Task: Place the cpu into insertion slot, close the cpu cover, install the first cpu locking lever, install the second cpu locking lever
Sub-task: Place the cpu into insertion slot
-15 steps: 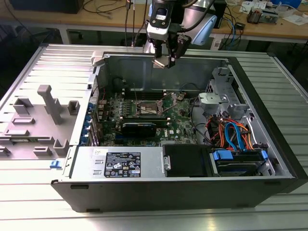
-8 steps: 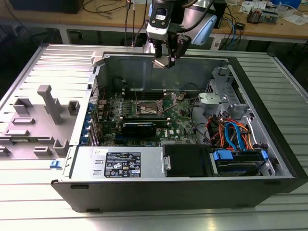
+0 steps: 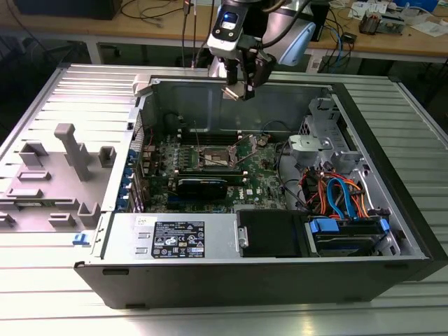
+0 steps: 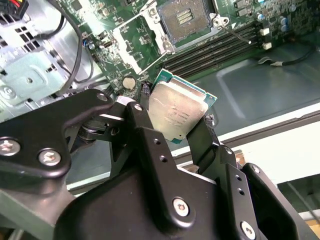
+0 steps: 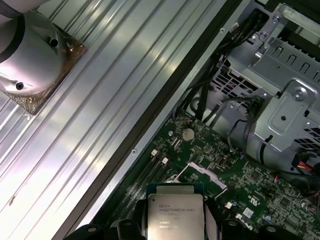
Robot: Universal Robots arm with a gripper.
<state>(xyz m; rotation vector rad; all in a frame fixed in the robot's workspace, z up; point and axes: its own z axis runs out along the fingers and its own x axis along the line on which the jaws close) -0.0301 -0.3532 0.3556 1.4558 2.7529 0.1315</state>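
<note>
Second wrist view shows the gripper (image 4: pixel 176 124) clamped on the cpu (image 4: pixel 181 106), held in the air above the board (image 4: pixel 95 20); the insertion slot (image 4: pixel 184 17) lies bare, cpu cover (image 4: pixel 121 47) raised, nothing yet installed

A: State of the cpu (image 4: pixel 177 112)?
B: Small flat square, silver-grey top over a green edge. Tilted, held aloft, pinched at opposite edges by the gripper (image 4: pixel 175 125).
A: And the insertion slot (image 4: pixel 185 19)?
B: Bare. Dull golden-brown contact field inside a dark rim. In the exterior view it sits at 6 o'clock from the chip, well apart.
A: The cpu cover (image 4: pixel 121 42)?
B: Thin silver frame with a square window, swung open, hinged at the slot's 3 o'clock side in the exterior view.
</note>
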